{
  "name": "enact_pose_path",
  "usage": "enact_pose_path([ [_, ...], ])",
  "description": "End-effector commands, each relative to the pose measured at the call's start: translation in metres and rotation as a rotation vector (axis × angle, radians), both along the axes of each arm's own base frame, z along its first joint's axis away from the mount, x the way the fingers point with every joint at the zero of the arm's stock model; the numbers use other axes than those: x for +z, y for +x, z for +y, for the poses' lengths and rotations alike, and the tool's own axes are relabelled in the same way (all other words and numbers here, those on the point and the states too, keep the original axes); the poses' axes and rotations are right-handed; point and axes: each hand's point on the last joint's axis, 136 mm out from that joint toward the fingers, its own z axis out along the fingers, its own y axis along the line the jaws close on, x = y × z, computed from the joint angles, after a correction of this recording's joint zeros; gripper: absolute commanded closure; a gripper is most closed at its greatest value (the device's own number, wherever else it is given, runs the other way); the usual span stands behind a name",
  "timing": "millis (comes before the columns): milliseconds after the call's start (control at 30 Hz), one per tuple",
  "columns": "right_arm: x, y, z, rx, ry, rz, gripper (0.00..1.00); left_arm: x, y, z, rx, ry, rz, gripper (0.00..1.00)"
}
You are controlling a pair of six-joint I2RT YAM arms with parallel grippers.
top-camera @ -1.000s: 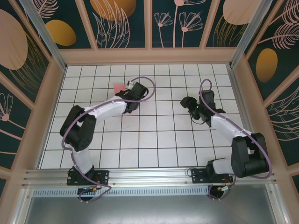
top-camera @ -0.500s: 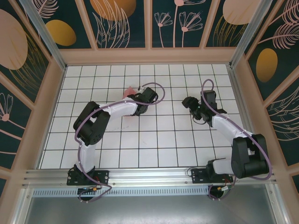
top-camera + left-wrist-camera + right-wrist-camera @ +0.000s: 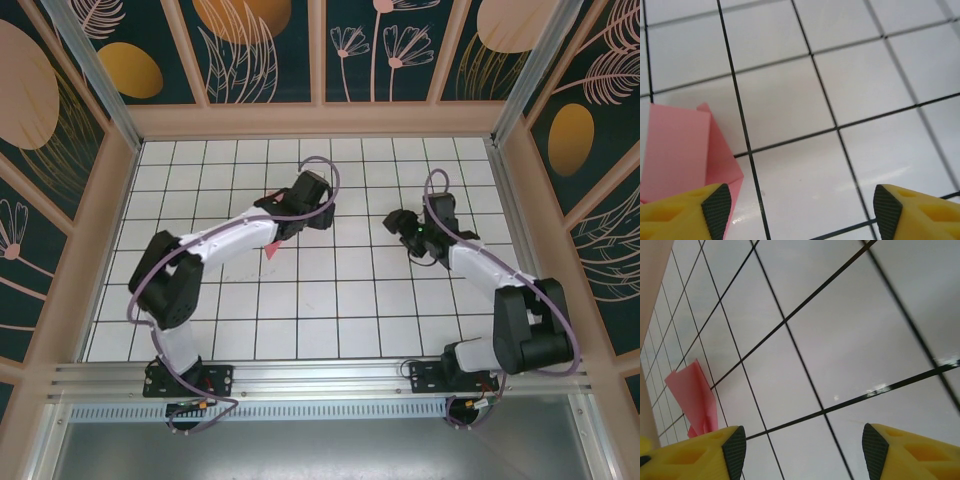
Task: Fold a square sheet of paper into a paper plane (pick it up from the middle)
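Observation:
The sheet of paper (image 3: 271, 249) is salmon pink and folded into a small creased shape lying on the white grid table (image 3: 330, 290), left of centre. In the left wrist view the paper (image 3: 680, 150) lies low on the left, beside my left finger, outside the jaws. My left gripper (image 3: 285, 230) (image 3: 801, 210) is open just above it, with bare tile between its fingertips. My right gripper (image 3: 397, 224) (image 3: 805, 450) is open over bare tiles about two tiles to the right. The right wrist view has the paper (image 3: 692, 395) standing up at far left.
Wooden walls (image 3: 320, 120) with painted panels enclose the table at the back and both sides. An aluminium rail (image 3: 320, 375) runs along the near edge by the arm bases.
My left gripper was shut on the paper and carried it rightward; it has opened and the paper now lies on the table below it. The right gripper has barely shifted.

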Motion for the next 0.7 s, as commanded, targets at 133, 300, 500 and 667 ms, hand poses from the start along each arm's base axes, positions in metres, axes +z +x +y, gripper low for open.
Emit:
enact_pose_path([
  [133, 0.009, 0.011, 0.115, 0.260, 0.019, -0.031, 0.54, 0.014, 0.009, 0.098, 0.298, -0.157, -0.018, 0.11],
  [300, 0.001, 0.009, 0.206, 0.419, 0.053, -0.024, 0.71, -0.006, 0.001, 0.170, 0.477, -0.094, -0.009, 0.06],
  [500, -0.011, 0.009, 0.283, 0.541, 0.076, -0.024, 0.77, -0.037, -0.015, 0.227, 0.639, -0.103, 0.065, 0.02],
  [667, -0.020, 0.012, 0.323, 0.601, 0.094, -0.009, 0.79, -0.049, -0.022, 0.250, 0.705, -0.166, 0.095, 0.01],
])
